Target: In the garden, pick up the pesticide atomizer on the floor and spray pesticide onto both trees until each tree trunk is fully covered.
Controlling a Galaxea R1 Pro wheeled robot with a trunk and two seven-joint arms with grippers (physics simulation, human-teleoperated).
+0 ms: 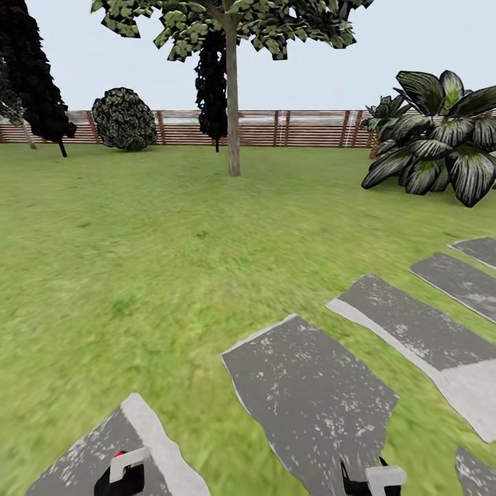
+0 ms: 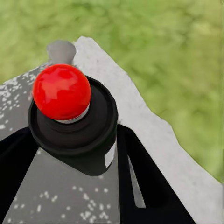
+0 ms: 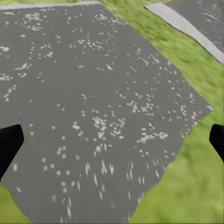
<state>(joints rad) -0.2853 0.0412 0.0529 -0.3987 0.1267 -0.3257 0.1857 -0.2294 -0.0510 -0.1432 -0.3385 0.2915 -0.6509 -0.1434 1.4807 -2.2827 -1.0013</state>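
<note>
Short of the thick pale grey-brown tree trunk (image 1: 233, 117) far across the green lawn (image 1: 138, 241), your left tool (image 2: 74, 154) clamps the small dark pesticide atomizer with its red top (image 2: 61, 91) over mottled grey stone paving (image 1: 310, 399); your right tool (image 3: 112, 144) hangs wide open, empty.

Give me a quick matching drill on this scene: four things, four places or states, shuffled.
1. spray bottle
2. right gripper
3. pale tree trunk
4. striped leafy plant

A. open over a grey paving slab
B. far right, near the fence
C. held in the left gripper
D. straight ahead on the lawn

Pairs: 1-C, 2-A, 3-D, 4-B
</note>
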